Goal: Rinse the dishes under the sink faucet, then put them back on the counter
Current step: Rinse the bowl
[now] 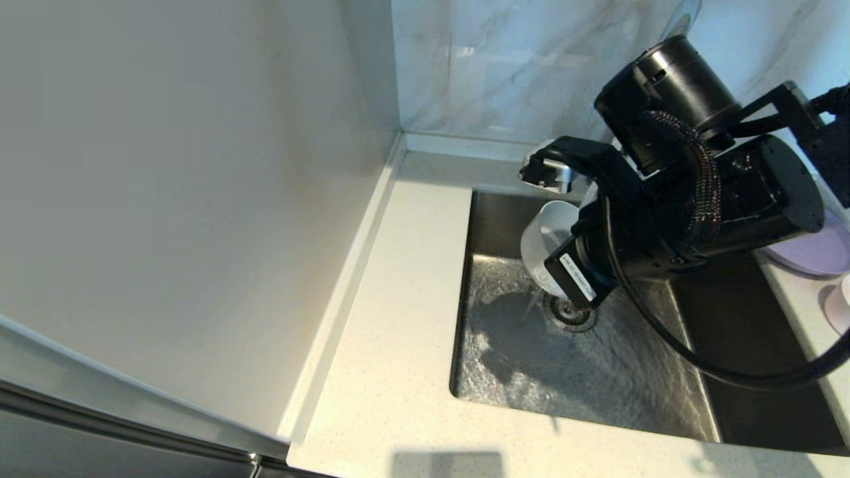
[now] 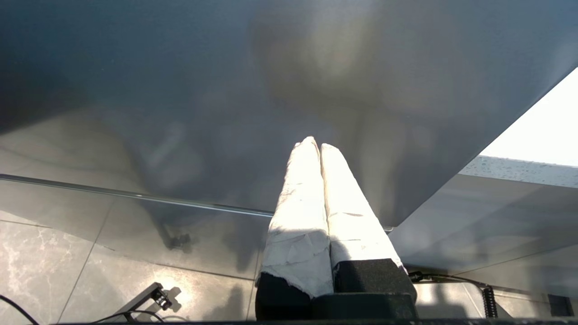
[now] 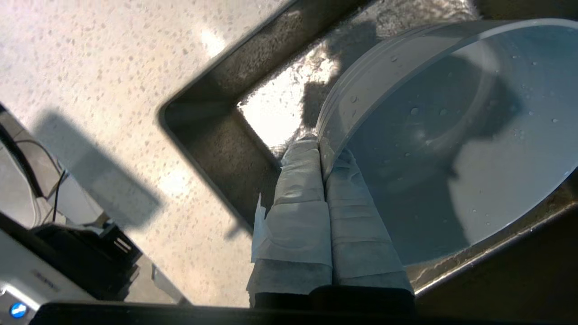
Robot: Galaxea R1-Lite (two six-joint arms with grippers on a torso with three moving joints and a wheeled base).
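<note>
My right gripper [image 3: 323, 149] is shut on the rim of the pale cup [image 3: 451, 135], one finger inside and one outside. The cup [image 1: 546, 238] hangs tilted over the back of the steel sink [image 1: 505, 372], with water drops inside it. A thin stream of water [image 1: 531, 307] runs down beside the drain strainer [image 1: 571, 313], and the basin floor is wet. My right arm [image 1: 690, 172] hides most of the chrome sink faucet [image 1: 556, 174]. The lavender plate [image 1: 820, 251] lies on the counter to the right of the sink. My left gripper [image 2: 318, 145] is shut and empty, parked low by a cabinet front.
The speckled counter [image 1: 398, 318] runs along the sink's left and front, with a raised lip against the white side wall [image 1: 166, 166]. Marbled tiles [image 1: 505, 66] stand behind. A second small roundish dish [image 1: 838, 305] sits at the right edge, near the plate.
</note>
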